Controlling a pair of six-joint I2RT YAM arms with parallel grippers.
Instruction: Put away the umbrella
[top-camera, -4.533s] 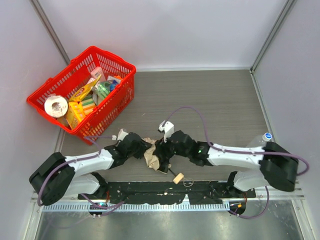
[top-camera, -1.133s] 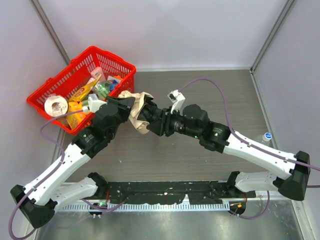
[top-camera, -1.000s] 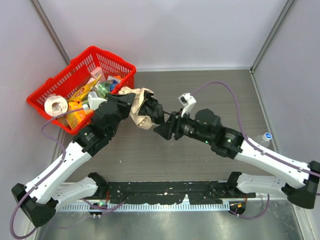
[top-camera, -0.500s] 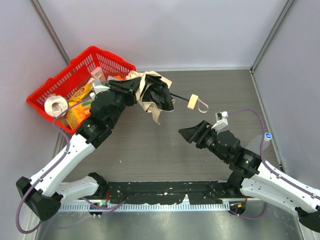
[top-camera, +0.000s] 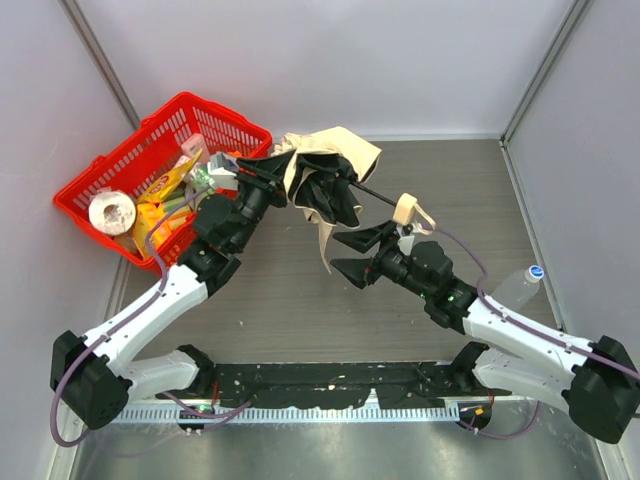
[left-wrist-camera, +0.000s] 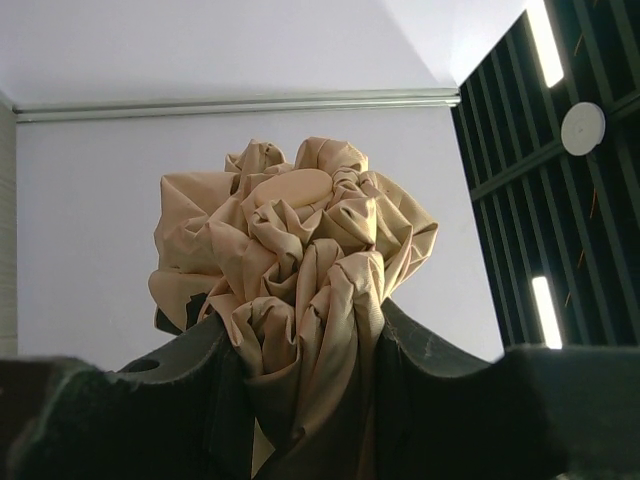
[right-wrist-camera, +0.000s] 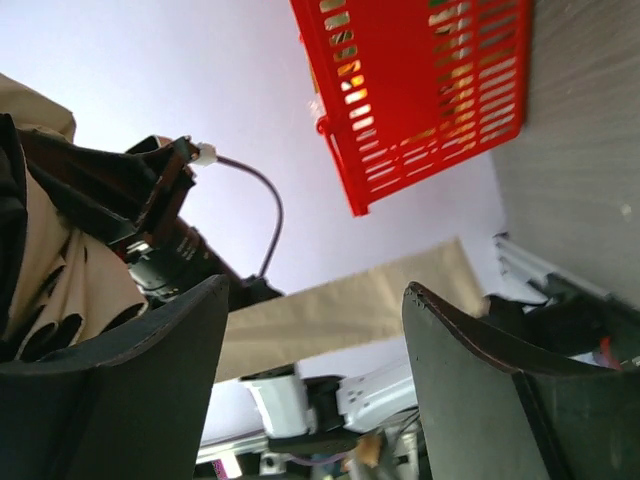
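Umbrella (top-camera: 335, 155), crumpled beige fabric with black ribs, pinched by left gripper (top-camera: 273, 179); right gripper (top-camera: 352, 255) spread wide.

A robot lab cell: left arm (top-camera: 150, 308) and right arm (top-camera: 520, 335) bolted to a rail (top-camera: 330, 412) at the frame's bottom, 3 plain white walls (top-camera: 330, 60) boxing a grey table (top-camera: 450, 190).

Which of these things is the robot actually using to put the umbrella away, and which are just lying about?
In the job: umbrella, clamped in the left gripper; right gripper, open near its handle.
Lying about: red basket of groceries, paper roll inside it; plastic bottle by the right arm.
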